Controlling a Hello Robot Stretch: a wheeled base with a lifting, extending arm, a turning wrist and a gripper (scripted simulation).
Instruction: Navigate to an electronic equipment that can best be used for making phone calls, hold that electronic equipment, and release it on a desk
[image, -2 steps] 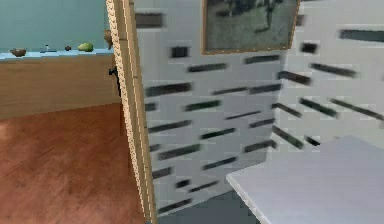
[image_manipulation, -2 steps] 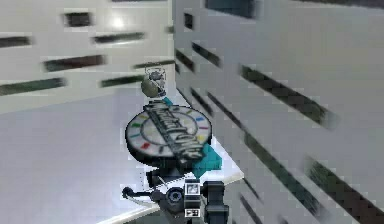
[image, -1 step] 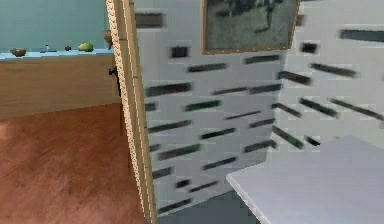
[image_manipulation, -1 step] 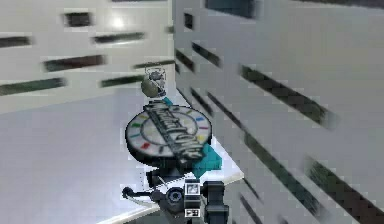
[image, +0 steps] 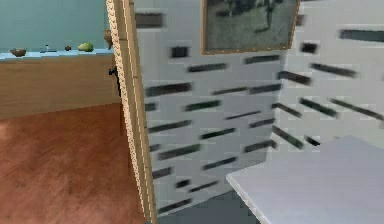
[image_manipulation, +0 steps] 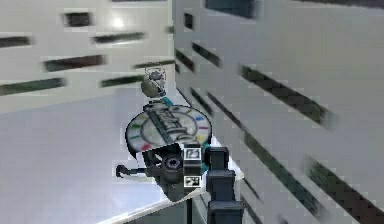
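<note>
White tabletop (image_manipulation: 60, 140), round patterned disc (image_manipulation: 168, 128), perhaps touching tool (image_manipulation: 132, 170), cannot tell if holding

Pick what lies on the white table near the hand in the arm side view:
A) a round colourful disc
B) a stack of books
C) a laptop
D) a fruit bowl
A: a round disc with coloured patches lies on the table just past the hand.

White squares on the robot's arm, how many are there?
2. One white square sits right above the other, at the far end of the arm. Others may be hidden behind it.
</note>
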